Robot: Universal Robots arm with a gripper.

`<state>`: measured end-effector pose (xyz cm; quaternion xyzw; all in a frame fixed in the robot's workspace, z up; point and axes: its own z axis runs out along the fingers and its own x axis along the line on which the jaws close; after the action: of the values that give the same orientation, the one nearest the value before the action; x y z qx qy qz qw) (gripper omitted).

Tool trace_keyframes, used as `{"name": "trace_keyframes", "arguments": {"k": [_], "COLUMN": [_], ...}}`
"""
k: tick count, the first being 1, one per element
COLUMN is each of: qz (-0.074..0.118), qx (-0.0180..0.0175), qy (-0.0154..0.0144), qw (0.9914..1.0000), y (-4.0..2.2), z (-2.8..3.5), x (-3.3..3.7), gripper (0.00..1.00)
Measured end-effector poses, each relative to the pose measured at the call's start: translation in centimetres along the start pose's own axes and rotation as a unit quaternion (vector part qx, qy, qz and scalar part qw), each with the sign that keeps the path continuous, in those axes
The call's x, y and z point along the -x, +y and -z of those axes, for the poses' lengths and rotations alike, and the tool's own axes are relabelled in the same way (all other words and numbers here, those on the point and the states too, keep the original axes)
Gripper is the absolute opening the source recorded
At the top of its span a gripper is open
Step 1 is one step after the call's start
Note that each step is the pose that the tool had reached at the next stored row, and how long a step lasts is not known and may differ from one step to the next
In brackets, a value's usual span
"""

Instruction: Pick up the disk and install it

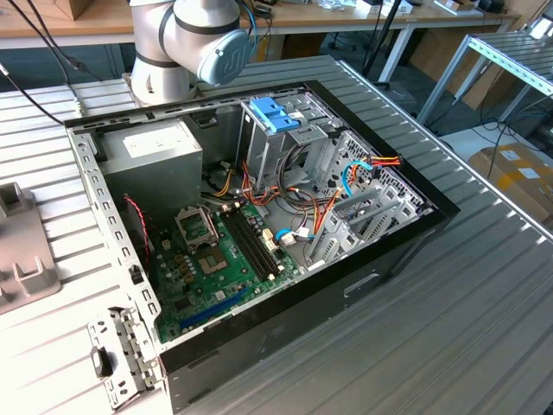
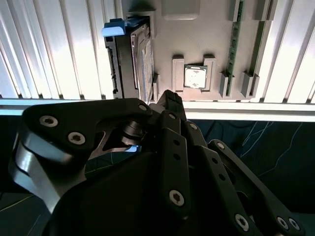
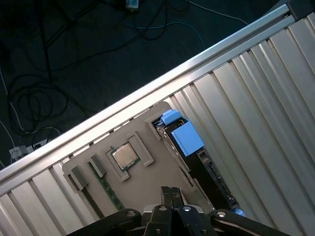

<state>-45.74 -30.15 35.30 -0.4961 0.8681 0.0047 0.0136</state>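
- Claw [image 3: 171,192]: fingers pressed together, nothing between them, holding nothing.
- Claw tip hangs over the grey tray [image 3: 140,129], over the part next to the disk's slot. It doesn't touch the tray.
- Arm [image 1: 203,39]: base and a thick grey joint show in the exterior view, well apart from the tray. Both wrist views look along the black finger links at the tray, so the claw points at it.
- Disk [image 2: 132,59]: in the tray, not in the claw. It stands on edge in a narrow slot at one side of the tray, just beside the claw tip.
- Disk long axis runs along the table's ribs [image 3: 256,98]. Broad faces upright, blue end tab at one end.
- Chip [image 3: 125,155]: flat in a square pocket, mid tray, betw. disk slot and the memory stick [image 2: 236,34].
- Memory stick: on edge in its own slot, parallel w/ the disk.
- Computer case [image 1: 285,324]: lid off, lying on the table, toward the exterior view's right of the tray.
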Motion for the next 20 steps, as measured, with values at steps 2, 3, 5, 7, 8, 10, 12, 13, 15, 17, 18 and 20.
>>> {"name": "trace_keyframes", "arguments": {"k": [2,3,5,7,8,10,12,13,15,17,18,20], "qz": [0.004,0.007,0.012,0.016,0.019,0.024,0.028,0.030,0.035,0.042,0.044,0.048], "qx": [0.0001,0.0002,0.0003,0.0005,0.0005,0.0006,0.0008,0.0008,0.0010,0.0012,0.0013,0.0014], "qy": [0.0000,0.0000,-0.0001,-0.0001,-0.0001,-0.0001,-0.0002,-0.0002,-0.0002,-0.0001,-0.0002,-0.0003], "qw": [0.99999,0.99998,0.99993,0.99987,0.99981,0.99972,0.99961,0.99955,0.99939,0.99913,0.99902,0.99883], "y": [0.00,0.00,0.00,0.00,0.00,0.00,0.00,0.00,0.00,0.00,0.00,0.00], "z": [0.00,0.00,0.00,0.00,0.00,0.00,0.00,0.00,0.00,0.01,0.01,0.00], "x": [0.00,0.00,0.00,0.00,0.00,0.00,0.00,0.00,0.00,0.00,0.00,0.00], "gripper": [0.11,0.11,0.11,0.11,0.11,0.11,0.11,0.11,0.11,0.11,0.11,0.11]}}
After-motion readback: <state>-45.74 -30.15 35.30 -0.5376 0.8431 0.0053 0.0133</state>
